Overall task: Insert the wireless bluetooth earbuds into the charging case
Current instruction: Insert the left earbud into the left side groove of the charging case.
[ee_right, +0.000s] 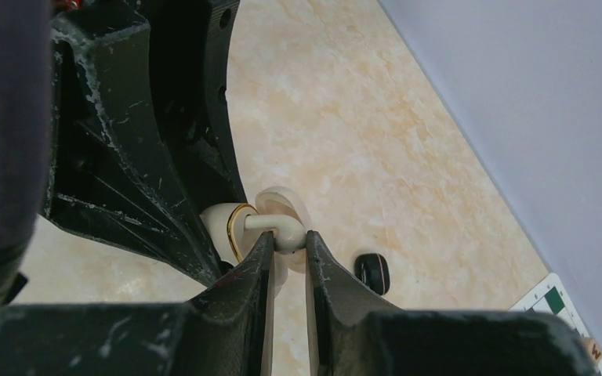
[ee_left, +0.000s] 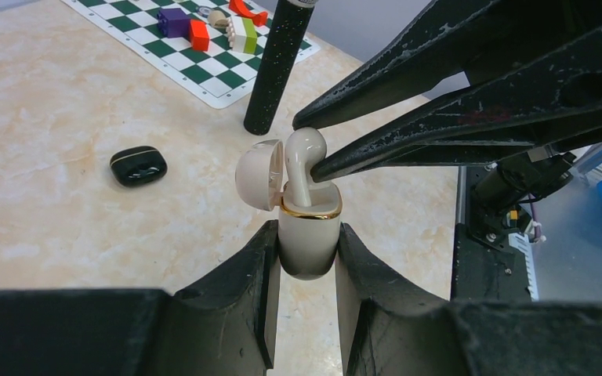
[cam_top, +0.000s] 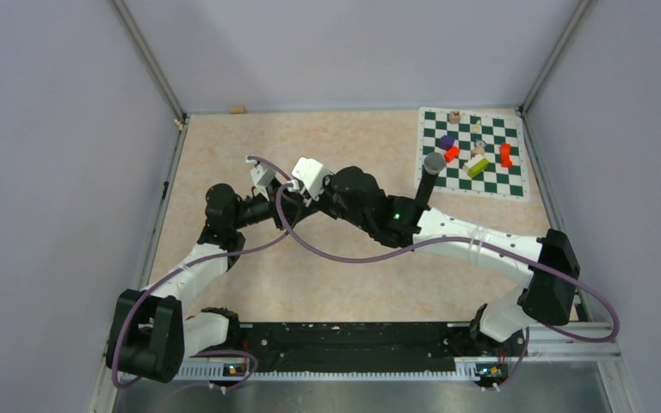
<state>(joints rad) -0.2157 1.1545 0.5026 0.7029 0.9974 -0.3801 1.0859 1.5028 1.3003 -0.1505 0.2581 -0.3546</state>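
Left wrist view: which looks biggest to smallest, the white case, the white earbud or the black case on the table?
1. White case.
2. White earbud and black case look alike; the black case lies farther away, so unranked.

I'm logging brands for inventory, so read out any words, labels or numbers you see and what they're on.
No text can be read anywhere.
The whitish charging case, the earbud and the black case show no print.
A dark mark beside the checkered mat, right wrist view, is too blurred to read.
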